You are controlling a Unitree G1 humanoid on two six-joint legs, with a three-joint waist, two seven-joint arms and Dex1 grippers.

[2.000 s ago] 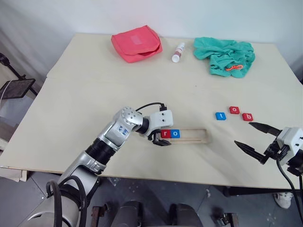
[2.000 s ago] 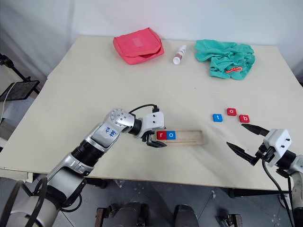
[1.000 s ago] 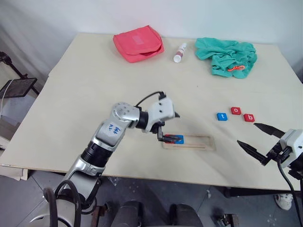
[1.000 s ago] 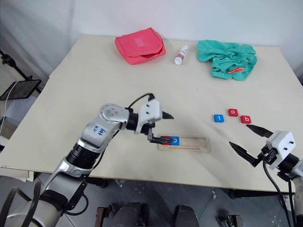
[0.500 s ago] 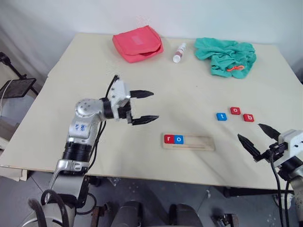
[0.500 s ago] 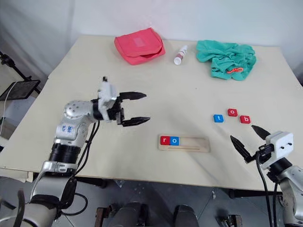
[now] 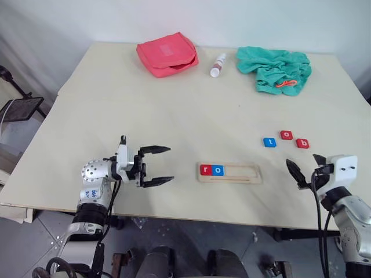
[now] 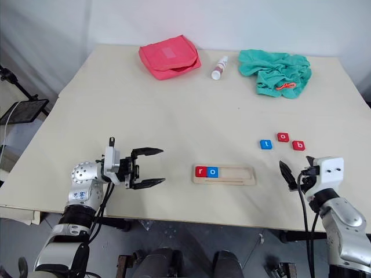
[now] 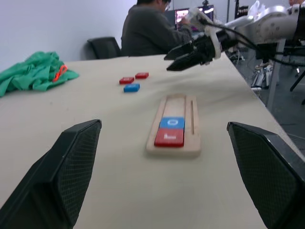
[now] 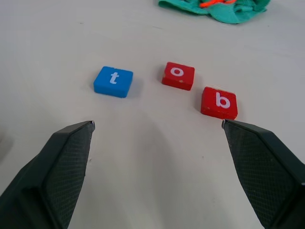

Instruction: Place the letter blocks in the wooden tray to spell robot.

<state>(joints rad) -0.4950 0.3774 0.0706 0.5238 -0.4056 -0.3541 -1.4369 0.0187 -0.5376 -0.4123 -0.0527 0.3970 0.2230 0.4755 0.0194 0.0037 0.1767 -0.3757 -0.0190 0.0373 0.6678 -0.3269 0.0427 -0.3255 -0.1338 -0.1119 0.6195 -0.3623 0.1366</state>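
Left eye view, table surveyed left to right.
Left gripper (image 7: 155, 165): near the front-left corner, jaws wide, holding nothing, fingers pointing along the front edge toward the tray.
Wooden tray (image 7: 243, 173): close to the front edge, about midway along it, long axis parallel with that edge.
Tray contents: red r block (image 7: 206, 169) in the leftmost place, blue o block (image 7: 218, 170) touching it on the right; three places bare.
Loose blocks: blue t block (image 10: 113, 81), red o block (image 10: 178, 76), red b block (image 10: 218, 102), a row right of the tray and farther from the front edge.
Right gripper (image 7: 304, 168): at the front-right corner, jaws spread wide, empty.
Deciding relation: the b lies just ahead of the right gripper, the nearer arm by far.
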